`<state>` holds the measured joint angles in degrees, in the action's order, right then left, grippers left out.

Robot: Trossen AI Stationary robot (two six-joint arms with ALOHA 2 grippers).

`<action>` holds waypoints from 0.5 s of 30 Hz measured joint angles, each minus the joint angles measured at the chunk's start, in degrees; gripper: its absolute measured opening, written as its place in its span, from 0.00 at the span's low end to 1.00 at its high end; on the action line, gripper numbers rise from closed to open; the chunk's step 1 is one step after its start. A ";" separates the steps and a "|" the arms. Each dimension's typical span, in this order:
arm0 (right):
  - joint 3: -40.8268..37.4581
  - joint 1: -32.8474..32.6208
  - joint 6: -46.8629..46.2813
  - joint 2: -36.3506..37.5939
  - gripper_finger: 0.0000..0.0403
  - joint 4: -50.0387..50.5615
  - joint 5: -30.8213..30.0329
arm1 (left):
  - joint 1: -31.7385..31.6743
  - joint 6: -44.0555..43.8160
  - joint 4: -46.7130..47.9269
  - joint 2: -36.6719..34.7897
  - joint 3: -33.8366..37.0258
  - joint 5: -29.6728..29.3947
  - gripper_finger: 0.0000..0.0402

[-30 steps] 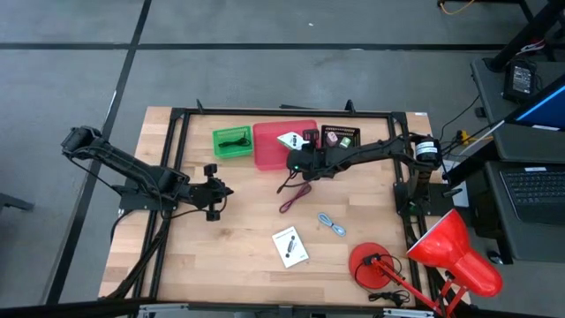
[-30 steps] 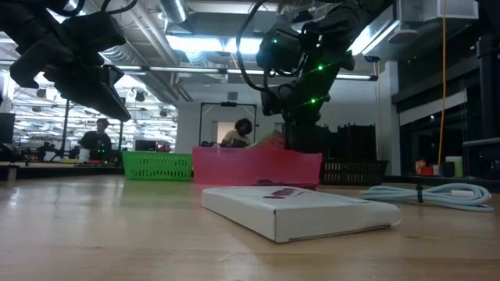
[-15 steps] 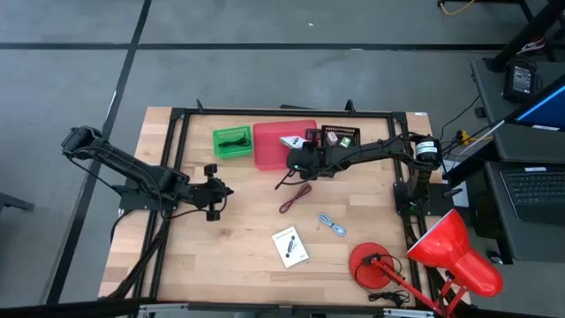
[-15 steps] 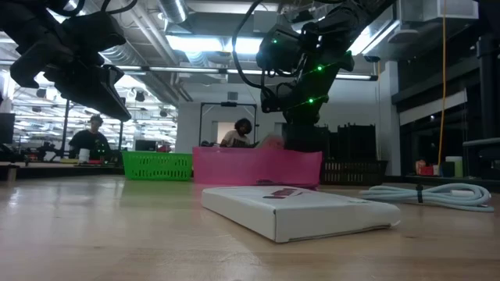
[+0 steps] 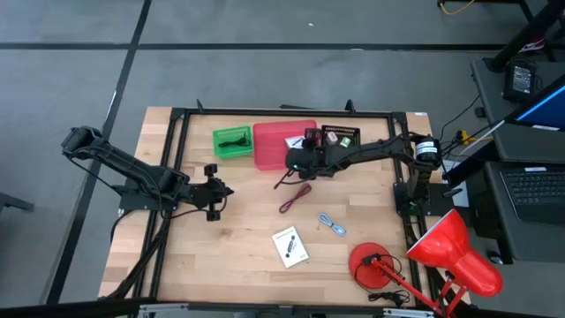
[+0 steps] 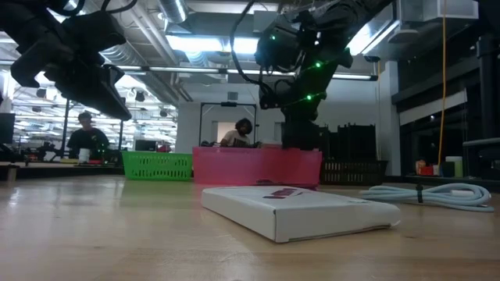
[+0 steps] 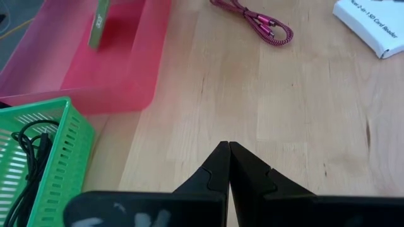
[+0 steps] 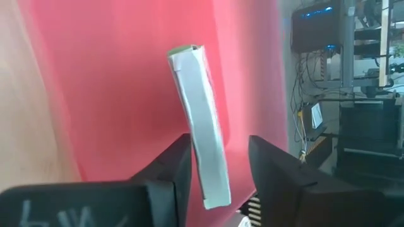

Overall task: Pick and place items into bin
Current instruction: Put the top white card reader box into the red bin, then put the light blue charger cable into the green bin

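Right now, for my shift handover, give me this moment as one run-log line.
right gripper: fingers open over pink plastic bin, flat white box released between them | left gripper: shut, idle | white card box, red cord: on table

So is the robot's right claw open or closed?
Open: the right gripper fingers stand apart around the flat white box over the pink plastic bin.

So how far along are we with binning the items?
Done: a black cord lies in the green basket. In hand: the right gripper, fingers open, is over the pink bin with a white box between them. Left: the white card-reader box, red cord and blue cord.
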<state>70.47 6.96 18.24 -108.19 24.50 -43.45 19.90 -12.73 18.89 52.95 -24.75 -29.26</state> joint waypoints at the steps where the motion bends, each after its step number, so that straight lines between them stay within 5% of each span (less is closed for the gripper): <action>1: 0.74 0.00 0.00 0.03 0.35 0.43 -0.02 | 0.00 0.00 -0.29 0.00 0.00 0.00 0.01; 15: 8.56 -1.52 -8.13 1.52 0.40 14.58 4.24 | -0.02 0.00 -2.03 0.00 -0.04 0.00 0.01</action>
<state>79.02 5.44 10.11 -106.67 39.08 -39.21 19.88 -12.73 16.86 52.95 -24.80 -29.26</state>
